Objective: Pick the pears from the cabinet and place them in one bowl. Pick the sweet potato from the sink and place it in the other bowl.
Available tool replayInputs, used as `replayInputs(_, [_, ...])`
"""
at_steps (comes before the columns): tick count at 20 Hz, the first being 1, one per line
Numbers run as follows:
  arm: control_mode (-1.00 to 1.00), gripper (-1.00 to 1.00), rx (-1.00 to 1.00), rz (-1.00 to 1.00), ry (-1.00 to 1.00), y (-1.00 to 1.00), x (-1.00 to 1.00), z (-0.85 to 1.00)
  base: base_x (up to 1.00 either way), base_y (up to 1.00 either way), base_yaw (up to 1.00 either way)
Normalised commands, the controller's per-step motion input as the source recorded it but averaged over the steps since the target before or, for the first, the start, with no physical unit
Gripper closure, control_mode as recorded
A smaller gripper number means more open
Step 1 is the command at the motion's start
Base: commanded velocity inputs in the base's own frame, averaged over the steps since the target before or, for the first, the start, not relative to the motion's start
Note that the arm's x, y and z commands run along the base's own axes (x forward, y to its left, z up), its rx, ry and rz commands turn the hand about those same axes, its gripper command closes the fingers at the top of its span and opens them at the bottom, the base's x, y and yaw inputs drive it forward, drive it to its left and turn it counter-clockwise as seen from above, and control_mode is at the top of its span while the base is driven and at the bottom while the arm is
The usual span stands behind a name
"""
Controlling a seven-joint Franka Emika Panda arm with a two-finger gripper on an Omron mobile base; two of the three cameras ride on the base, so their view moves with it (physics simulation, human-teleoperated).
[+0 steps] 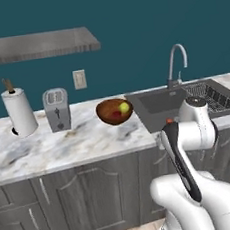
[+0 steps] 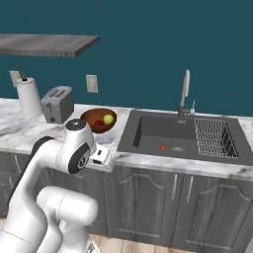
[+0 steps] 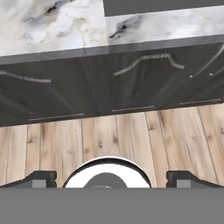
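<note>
Both pears lie in the dark reddish-brown wooden bowl [image 1: 107,114] [image 2: 90,118] on the counter: the yellow-green pear [image 1: 124,107] [image 2: 108,118] beside the dark red pear [image 1: 116,114] [image 2: 99,122]. The grey cabinet slab [image 1: 39,44] [image 2: 44,44] hangs bare on the wall. The orange-red sweet potato [image 2: 163,147] rests on the floor of the dark sink [image 1: 161,104] [image 2: 158,131]. My gripper [image 3: 111,179] is open, its fingertips [image 3: 41,178] wide apart and holding nothing. It hangs in front of the counter's edge, facing the cupboard doors and floor. The other bowl is out of view.
A toaster [image 1: 56,109] [image 2: 57,104] and a paper-towel roll [image 1: 19,112] [image 2: 28,98] stand left of the bowl. A chrome tap [image 1: 176,63] [image 2: 185,91] rises behind the sink, and a wire rack [image 1: 210,94] [image 2: 212,136] fills its right side. Below are grey cupboard doors [image 3: 109,87] and wooden floor [image 3: 113,135].
</note>
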Motion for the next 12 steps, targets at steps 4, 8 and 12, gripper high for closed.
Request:
replayInputs(4, [1.0, -1.0, 0.0, 0.0, 0.0, 0.0, 0.0, 0.0, 0.02, -0.75, 0.02])
replayInputs(8, [1.0, -1.0, 0.0, 0.0, 0.0, 0.0, 0.0, 0.0, 0.0, -0.71, 0.01])
replayInputs(12, [1.0, -1.0, 0.0, 0.0, 0.0, 0.0, 0.0, 0.0, 0.01, -0.69, 0.08])
